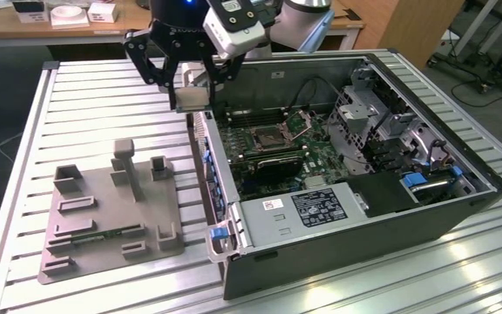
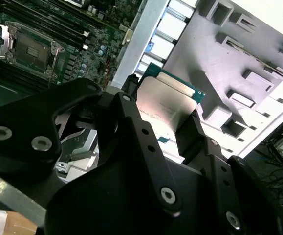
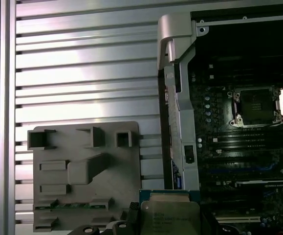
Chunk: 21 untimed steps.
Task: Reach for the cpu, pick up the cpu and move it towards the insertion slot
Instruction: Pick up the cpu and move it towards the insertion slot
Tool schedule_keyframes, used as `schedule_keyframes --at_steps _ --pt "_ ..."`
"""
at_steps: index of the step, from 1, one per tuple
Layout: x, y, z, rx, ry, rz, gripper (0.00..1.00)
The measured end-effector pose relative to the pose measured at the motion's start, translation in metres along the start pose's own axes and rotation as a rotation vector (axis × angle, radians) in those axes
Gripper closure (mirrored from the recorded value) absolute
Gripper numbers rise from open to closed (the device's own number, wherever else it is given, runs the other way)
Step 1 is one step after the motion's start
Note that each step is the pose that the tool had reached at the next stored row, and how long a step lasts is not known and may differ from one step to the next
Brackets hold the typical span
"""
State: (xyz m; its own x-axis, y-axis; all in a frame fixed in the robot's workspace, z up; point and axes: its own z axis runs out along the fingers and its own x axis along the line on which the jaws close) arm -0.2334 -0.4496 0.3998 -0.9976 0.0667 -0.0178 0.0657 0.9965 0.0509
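My gripper hangs above the open computer case's left wall in the exterior view, shut on the cpu. In both wrist views the cpu shows as a silver square with a green edge, clamped between the black fingers. The insertion slot lies on the green motherboard inside the case, with its metal bracket hinged up. It lies to the exterior view's right of the gripper and lower. The slot is uncovered in both wrist views.
A grey tray with raised holders lies on the slatted table, at the exterior view's left of the case. A green memory stick sits in it. Drive cages and a power supply fill the case's other parts.
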Motion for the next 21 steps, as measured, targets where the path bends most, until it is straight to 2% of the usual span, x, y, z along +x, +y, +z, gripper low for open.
schedule_keyframes --at_steps 21 --pt "-0.0186 0.0012 0.0004 0.0001 -0.0003 0.005 0.45"
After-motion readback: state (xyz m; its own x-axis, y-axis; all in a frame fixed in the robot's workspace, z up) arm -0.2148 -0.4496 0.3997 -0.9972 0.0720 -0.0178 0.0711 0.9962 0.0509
